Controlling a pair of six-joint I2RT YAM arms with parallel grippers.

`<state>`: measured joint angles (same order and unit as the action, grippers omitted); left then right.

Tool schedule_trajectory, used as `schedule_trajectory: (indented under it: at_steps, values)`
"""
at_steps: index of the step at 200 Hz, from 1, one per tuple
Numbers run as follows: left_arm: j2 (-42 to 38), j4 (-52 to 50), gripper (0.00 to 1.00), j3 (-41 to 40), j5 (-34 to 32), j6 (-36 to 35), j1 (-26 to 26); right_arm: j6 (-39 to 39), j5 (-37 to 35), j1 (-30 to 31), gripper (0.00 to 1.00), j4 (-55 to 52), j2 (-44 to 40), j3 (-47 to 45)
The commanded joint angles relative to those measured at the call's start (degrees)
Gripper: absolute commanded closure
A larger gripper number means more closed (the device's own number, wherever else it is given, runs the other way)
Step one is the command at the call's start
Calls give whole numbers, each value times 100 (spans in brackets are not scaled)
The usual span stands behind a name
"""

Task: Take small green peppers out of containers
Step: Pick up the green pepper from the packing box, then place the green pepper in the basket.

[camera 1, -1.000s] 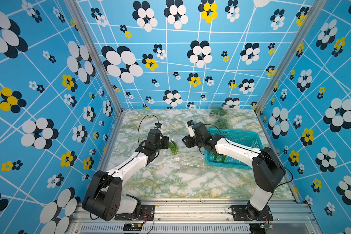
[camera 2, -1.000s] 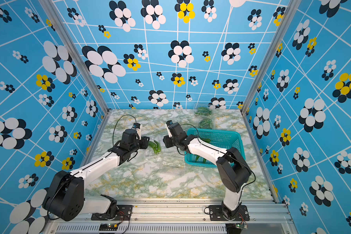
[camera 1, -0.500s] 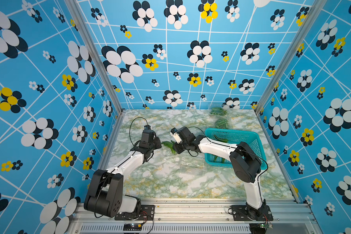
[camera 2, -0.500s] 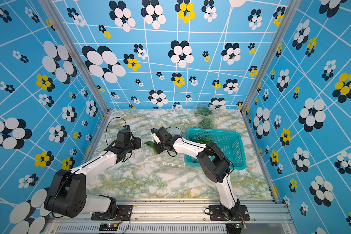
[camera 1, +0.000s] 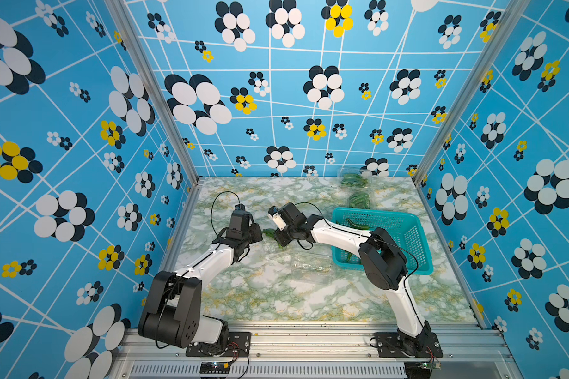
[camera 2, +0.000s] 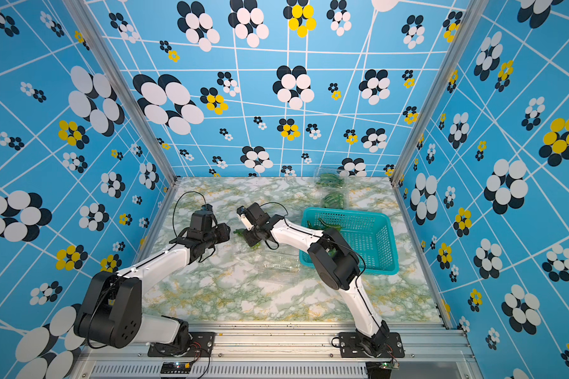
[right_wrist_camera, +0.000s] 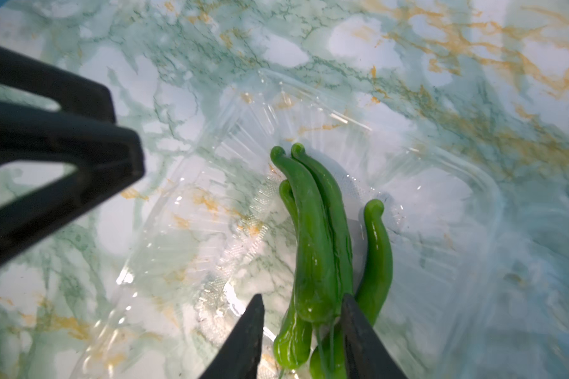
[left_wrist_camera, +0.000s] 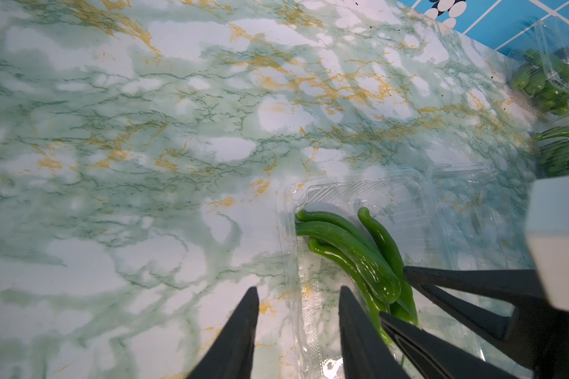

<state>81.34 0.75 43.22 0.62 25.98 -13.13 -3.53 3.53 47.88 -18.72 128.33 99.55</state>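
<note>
On the marbled desk (camera 1: 276, 295), beside the teal basket (camera 1: 375, 212) on its side facing the left arm: open clear container (left_wrist_camera: 368, 187) holding a bunch of small green peppers (left_wrist_camera: 352, 249). Astride that container's rim, jaws spread: left gripper (left_wrist_camera: 298, 292). Around the peppers' stem ends: right gripper (right_wrist_camera: 301, 298), one finger touching them; clamped or not, cannot tell. Beyond the basket's far rim: two more containers (camera 1: 368, 183) of peppers. Inside the basket: a few loose peppers (camera 1: 357, 224).
</note>
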Motion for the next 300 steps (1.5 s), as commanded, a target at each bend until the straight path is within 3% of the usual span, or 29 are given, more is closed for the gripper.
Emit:
schedule_trajectory:
  at_steps: [1,74,111,163,226,300]
  values:
    - [-39,27,58,37,83,36,47,121,-72,37,60,-346,206,231]
    - [-38,48,58,28,124,36,49,123,-110,54,67,-395,351,343]
    - [-21,48,58,37,159,26,47,129,-72,53,87,-407,282,334]
    - [-15,52,58,31,159,12,54,140,74,55,96,-399,150,222]
    - [4,68,58,37,194,-3,47,148,469,49,97,-369,-335,-11]
    - [-352,494,58,-247,401,-5,50,59,-96,53,100,264,-1404,-733]
